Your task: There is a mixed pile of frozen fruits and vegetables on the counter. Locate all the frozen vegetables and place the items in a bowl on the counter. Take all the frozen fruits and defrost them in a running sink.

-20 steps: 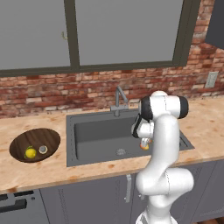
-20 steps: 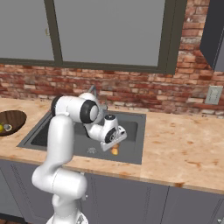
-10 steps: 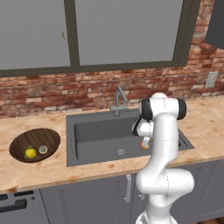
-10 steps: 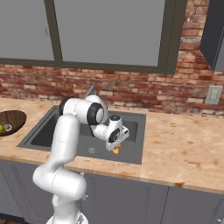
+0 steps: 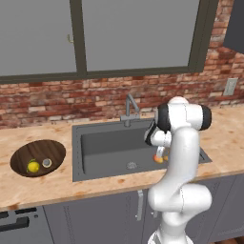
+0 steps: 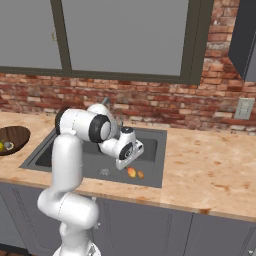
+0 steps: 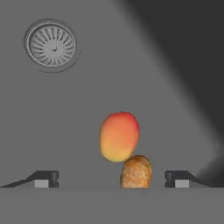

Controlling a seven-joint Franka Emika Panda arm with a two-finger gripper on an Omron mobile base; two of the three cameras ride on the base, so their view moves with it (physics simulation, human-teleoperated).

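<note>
Dark grey sink [image 5: 105, 147] holds both fruits on its floor, right of the drain [image 7: 52, 44]. Gripper [image 7: 111, 178] hangs just above them, fingers spread wide & empty. Yellow-orange fruit [image 7: 119, 136] touches the orange-brown one [image 7: 136, 172], which sits betw. the tips, nearer cam.

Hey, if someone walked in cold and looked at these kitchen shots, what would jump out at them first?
Probably the white arm bent down into the dark grey sink, its gripper open just above two small fruits on the basin floor: a yellow-orange one with a red blush and an orange-brown one beside it, not far from the round drain. Next, the dark wooden bowl on the counter left of the sink, holding a bright yellow ball and a pale greyish one.
</note>
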